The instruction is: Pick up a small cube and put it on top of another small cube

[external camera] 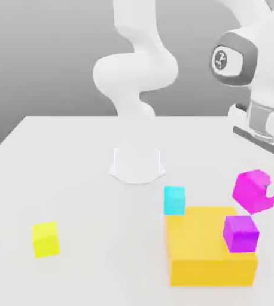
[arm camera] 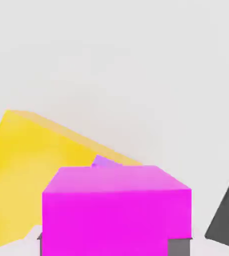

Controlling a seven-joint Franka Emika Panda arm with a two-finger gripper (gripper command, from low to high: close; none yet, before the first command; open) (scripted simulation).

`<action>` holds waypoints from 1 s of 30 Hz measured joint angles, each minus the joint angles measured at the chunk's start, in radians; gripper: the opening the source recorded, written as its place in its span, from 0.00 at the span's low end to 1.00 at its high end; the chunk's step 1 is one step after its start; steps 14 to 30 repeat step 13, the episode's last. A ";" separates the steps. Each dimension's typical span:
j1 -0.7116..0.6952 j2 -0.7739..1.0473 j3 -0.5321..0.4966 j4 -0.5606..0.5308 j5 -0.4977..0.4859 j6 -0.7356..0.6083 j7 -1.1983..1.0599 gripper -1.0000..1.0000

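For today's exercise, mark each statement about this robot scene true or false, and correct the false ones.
1. The magenta cube is held in the air by the tool. True.
2. The purple cube sits on the big yellow block. True.
3. The cyan cube rests on top of the purple cube. False: it stands on the table beside the big block.
4. The small yellow cube touches the big block. False: it stands well apart.
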 joint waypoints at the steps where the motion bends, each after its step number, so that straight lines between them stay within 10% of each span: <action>1: -0.001 0.026 -0.001 -0.009 0.004 0.035 -0.006 0.00; 2: -0.001 0.055 -0.001 -0.018 0.004 0.074 -0.007 0.00; 3: -0.003 0.077 -0.001 -0.025 0.002 0.103 -0.007 1.00; 30: -0.009 0.003 0.006 -0.004 0.007 0.009 -0.011 1.00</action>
